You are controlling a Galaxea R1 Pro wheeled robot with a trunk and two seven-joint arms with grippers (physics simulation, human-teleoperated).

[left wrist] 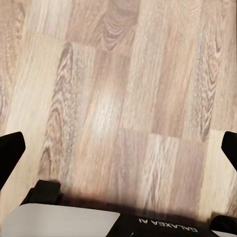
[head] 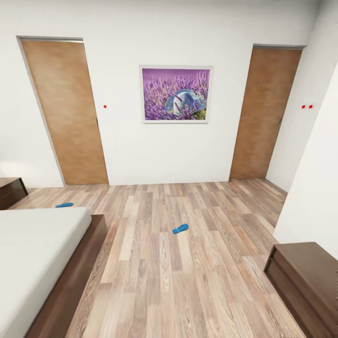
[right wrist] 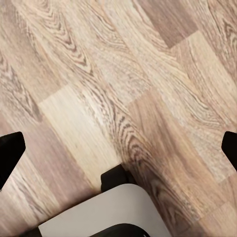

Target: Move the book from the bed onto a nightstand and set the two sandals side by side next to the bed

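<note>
The bed (head: 70,277), a light-grey mattress on a dark wood frame, fills the lower left of the head view. One blue sandal (head: 180,228) lies on the open plank floor, right of the bed's corner. The other sandal (head: 64,205) lies past the bed's far edge, near a dark-brown nightstand (head: 10,190) at the left edge. The book is out of view. In the wrist views, my left gripper (left wrist: 118,150) and right gripper (right wrist: 118,148) are open, fingertips wide apart over bare floor.
Two light-brown doors (head: 65,112) (head: 265,112) flank a lavender picture (head: 176,94) on the far white wall. A low dark-brown drawer cabinet (head: 305,277) stands at the lower right against a white wall (head: 314,197). Wood floor stretches between bed and cabinet.
</note>
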